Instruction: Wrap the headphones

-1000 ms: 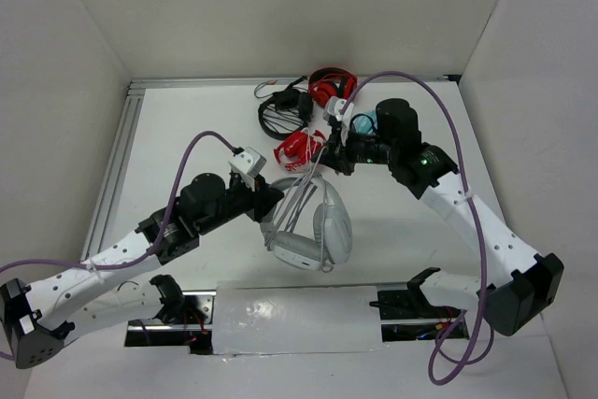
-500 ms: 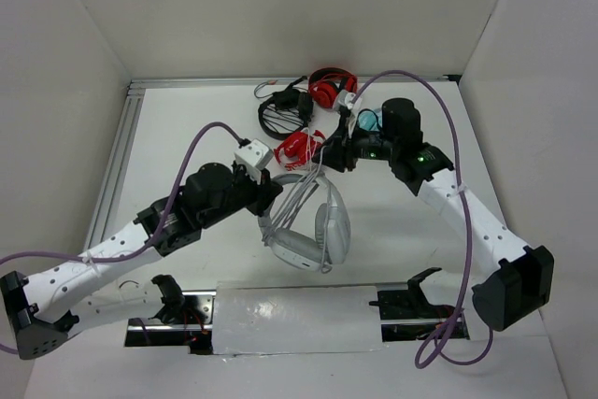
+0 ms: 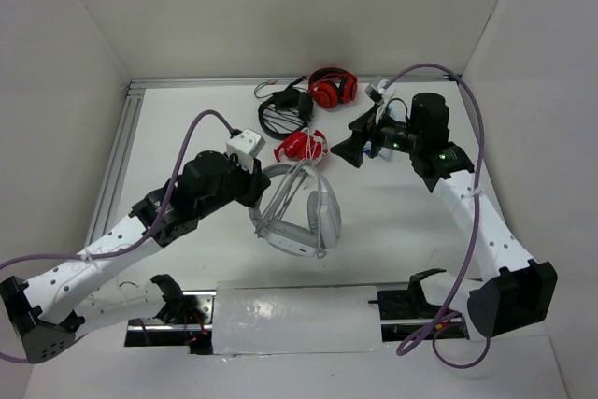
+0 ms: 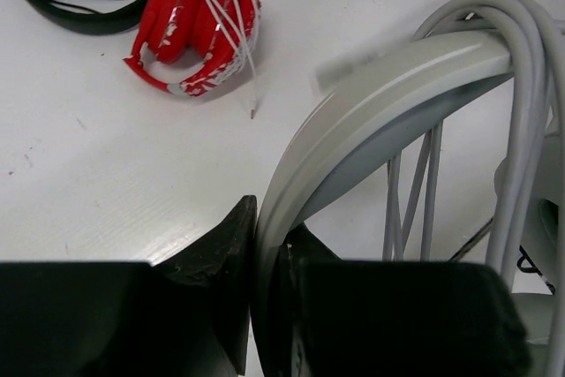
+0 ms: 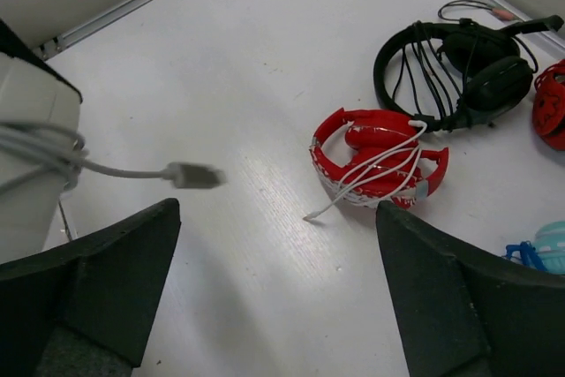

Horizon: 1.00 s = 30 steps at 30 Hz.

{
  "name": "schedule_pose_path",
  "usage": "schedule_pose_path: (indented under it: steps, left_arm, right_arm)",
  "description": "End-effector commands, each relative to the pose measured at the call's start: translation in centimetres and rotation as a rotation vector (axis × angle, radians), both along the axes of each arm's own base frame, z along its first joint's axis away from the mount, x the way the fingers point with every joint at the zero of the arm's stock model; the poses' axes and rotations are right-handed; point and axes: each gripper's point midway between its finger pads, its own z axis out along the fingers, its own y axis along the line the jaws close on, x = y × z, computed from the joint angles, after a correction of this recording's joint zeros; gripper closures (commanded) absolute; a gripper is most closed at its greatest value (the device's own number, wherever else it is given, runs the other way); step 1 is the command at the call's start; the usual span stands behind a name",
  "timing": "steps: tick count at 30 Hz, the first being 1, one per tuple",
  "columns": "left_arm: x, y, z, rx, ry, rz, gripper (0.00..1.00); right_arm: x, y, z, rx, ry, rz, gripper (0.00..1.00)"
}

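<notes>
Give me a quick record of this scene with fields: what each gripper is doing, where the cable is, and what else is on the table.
left gripper: shut on the headband of the headphones
right gripper: open, holding nothing, apart from the headphones
cable: several loops over the headband; plug end hangs free
other items: red headphones wrapped in white cord, black headphones, second red pair near the far edge
table: white
</notes>
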Motion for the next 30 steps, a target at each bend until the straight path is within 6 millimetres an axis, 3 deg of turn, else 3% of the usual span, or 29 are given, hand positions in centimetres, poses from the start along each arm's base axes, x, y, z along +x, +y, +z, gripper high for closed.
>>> schedule_pose_path:
  steps: [1, 9, 15, 21, 22, 26, 29, 30]
  left_arm:
    - [0.9, -0.2, 5.2, -0.182, -0.052, 0.011, 1.00]
    - [3.6, 2.7, 5.9, -0.205, -0.052, 0.099, 1.00]
    - [7.9, 6.7, 4.9, -0.186, 0.009, 0.273, 1.00]
    - [12.9, 12.8, 3.5, -0.211, 0.071, 0.520, 1.00]
    - [13.7, 13.2, 2.6, -0.213, 0.102, 0.545, 1.00]
    - [16.3, 15.1, 2.0, -0.221, 0.092, 0.603, 1.00]
    - [18.6, 17.5, 1.4, -0.198, 0.084, 0.652, 1.00]
    - [19.2, 17.8, 0.6, -0.186, 0.106, 0.651, 1.00]
  right_arm:
    - [-1.1, -0.7, 1.9, 0.019, -0.060, 0.010, 0.00]
    - [-1.0, -2.6, 1.9, 0.055, -0.013, -0.070, 0.00]
    - [-0.4, -3.8, 1.6, 0.119, 0.084, -0.210, 0.00]
    - [-0.3, -6.4, -0.1, 0.183, 0.140, -0.449, 0.00]
    - [-0.2, -7.0, -1.3, 0.183, 0.162, -0.501, 0.00]
    - [-1.3, -8.4, -2.7, 0.241, 0.180, -0.609, 0.00]
    - [-1.6, -9.5, -4.2, 0.246, 0.184, -0.692, 0.00]
    - [-1.7, -9.8, -5.0, 0.240, 0.190, -0.717, 0.00]
